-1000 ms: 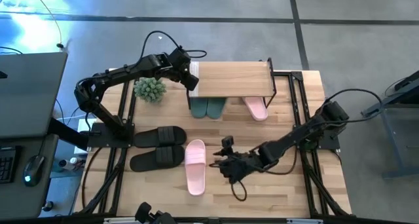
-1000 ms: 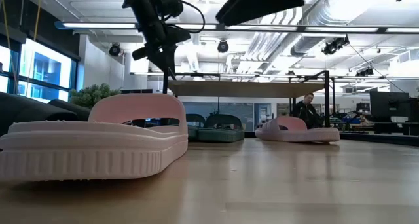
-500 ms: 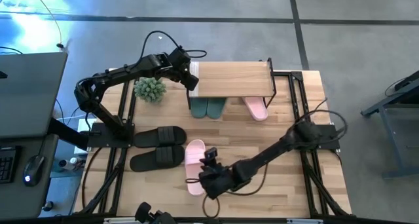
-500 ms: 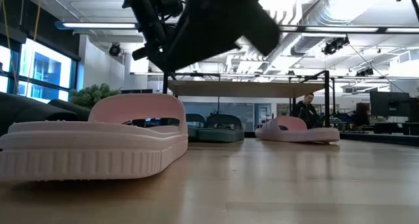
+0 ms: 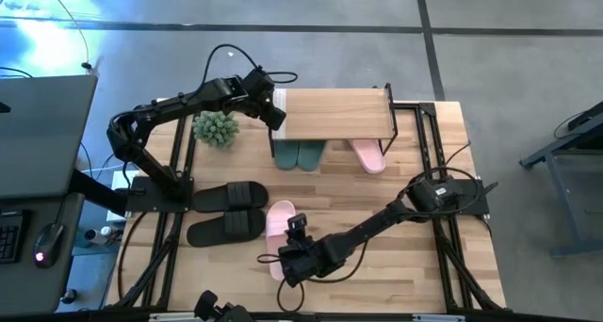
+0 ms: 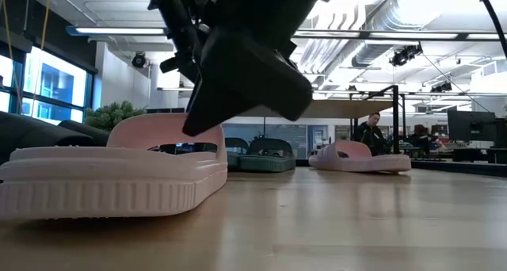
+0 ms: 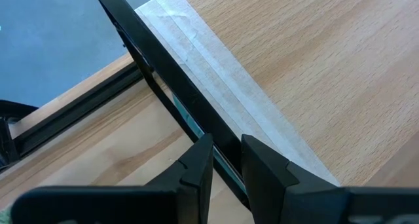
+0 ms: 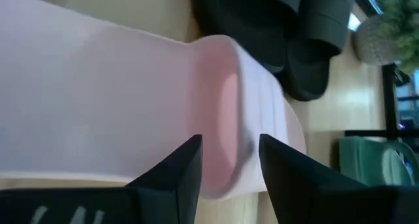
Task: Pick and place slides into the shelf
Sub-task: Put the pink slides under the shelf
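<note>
A pale pink slide (image 5: 280, 230) lies flat on the table near the front edge, with two black slides (image 5: 226, 212) to its left. My right gripper (image 5: 282, 262) is open low over the pink slide's near half. In the right wrist view its fingers stand either side of the strap (image 8: 226, 86). The shelf (image 5: 335, 114) stands at the back. Two dark green slides (image 5: 299, 155) and a second pink slide (image 5: 369, 156) rest on the table under it. My left gripper (image 5: 277, 113) is shut on the shelf's left edge. My left gripper pinches the shelf's black metal frame bar (image 7: 190, 116) along the plank's left edge between its two fingers. The fingers slant down from the table's left and lie across the bar. The shelf stands on the table. My right gripper: I cannot tell whether its fingers (image 8: 173, 175) touch the pink slide.
A small potted plant (image 5: 216, 127) stands left of the shelf, under the left arm. Bare tabletop (image 5: 386, 209) lies between the shelf and the right arm. Black frame rails (image 5: 433, 143) run along both table sides. A person (image 6: 369, 131) shows far off in the room.
My right gripper has swung toward the table's left and near edges and come down, tipping further downward, from the bare tabletop to over the front pink slide. Its fingers stayed apart. The slide has not moved.
</note>
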Tool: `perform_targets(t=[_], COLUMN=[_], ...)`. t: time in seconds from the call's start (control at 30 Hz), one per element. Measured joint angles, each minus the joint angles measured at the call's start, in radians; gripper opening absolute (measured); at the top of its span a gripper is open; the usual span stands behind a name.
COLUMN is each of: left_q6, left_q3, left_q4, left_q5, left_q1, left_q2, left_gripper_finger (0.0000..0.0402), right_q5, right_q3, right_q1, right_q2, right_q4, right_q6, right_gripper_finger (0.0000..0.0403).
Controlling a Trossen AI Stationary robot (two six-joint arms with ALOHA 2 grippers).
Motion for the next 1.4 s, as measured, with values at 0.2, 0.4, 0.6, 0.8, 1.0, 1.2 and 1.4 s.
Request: perform_targets(t=[0.2,0.4,0.6,0.8,1.0,1.2,1.4], left_q6=[0.000,0.000,0.000,0.000,0.000,0.000,0.000], left_q3=[0.000,0.000,0.000,0.000,0.000,0.000,0.000], left_q4=[-0.001,-0.001,-0.001,-0.001,-0.001,-0.001,-0.001], left_q5=[0.001,0.001,0.000,0.000,0.000,0.000,0.000], left_q1=[0.000,0.000,0.000,0.000,0.000,0.000,0.000], left_q2=[0.000,0.000,0.000,0.000,0.000,0.000,0.000], left_gripper_finger=[0.0067,0.0067,0.0067,0.0067,0.0067,0.0067,0.0067], right_q5=[0.055,0.026,0.081,0.185,0.293,0.302,0.272], right_q3=[-0.005,-0.028,-0.042,-0.045,-0.045,-0.045,-0.108], right_q1=[-0.028,-0.062,-0.056,-0.021,0.015,0.056,0.077], right_q2=[0.000,0.000,-0.002,-0.020,-0.085,-0.142,-0.203], right_q4=[-0.015,-0.025,-0.063,-0.202,-0.535,-0.829,-0.878], right_q6=[0.019,0.054,0.068,0.096,0.367,0.614,0.675], right_gripper_finger=[0.0135,0.0066,0.0009,0.0003,0.0002,0.0001,0.0001])
